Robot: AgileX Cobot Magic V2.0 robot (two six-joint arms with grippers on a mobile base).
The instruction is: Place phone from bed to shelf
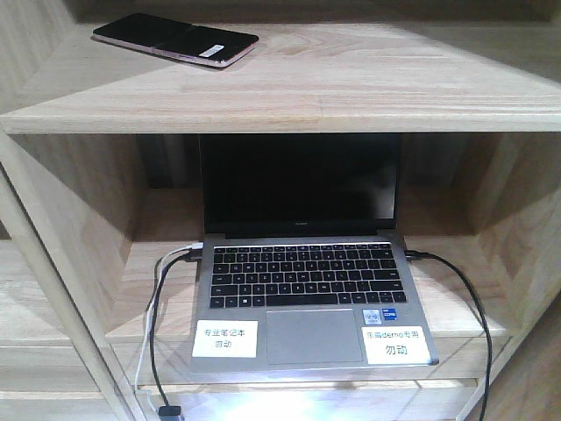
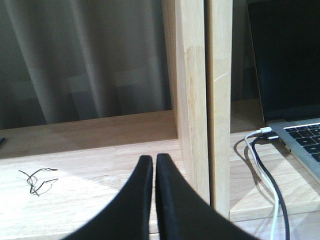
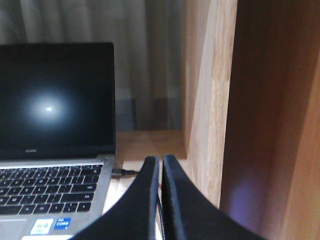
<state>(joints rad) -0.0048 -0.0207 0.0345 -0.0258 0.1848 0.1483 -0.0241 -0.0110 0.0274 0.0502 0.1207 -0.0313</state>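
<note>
The phone [image 1: 175,39], slim and black with a pinkish-gold rim and a white barcode sticker, lies flat on the top board of the light wooden shelf [image 1: 351,88], towards its left. The bed is out of view. My left gripper [image 2: 153,160] is shut with nothing between its fingers; it hangs in front of a lower shelf board, left of a wooden upright [image 2: 200,100]. Shut and empty as well, my right gripper [image 3: 161,161] sits beside the laptop's right edge, close to the shelf's side wall [image 3: 210,100]. Neither gripper shows in the front view.
A silver laptop [image 1: 307,289] stands open in the compartment under the phone, with black and white cables [image 1: 158,298] plugged in at its left and a black cable [image 1: 473,307] at its right. A small wire tangle [image 2: 37,179] lies on the left board.
</note>
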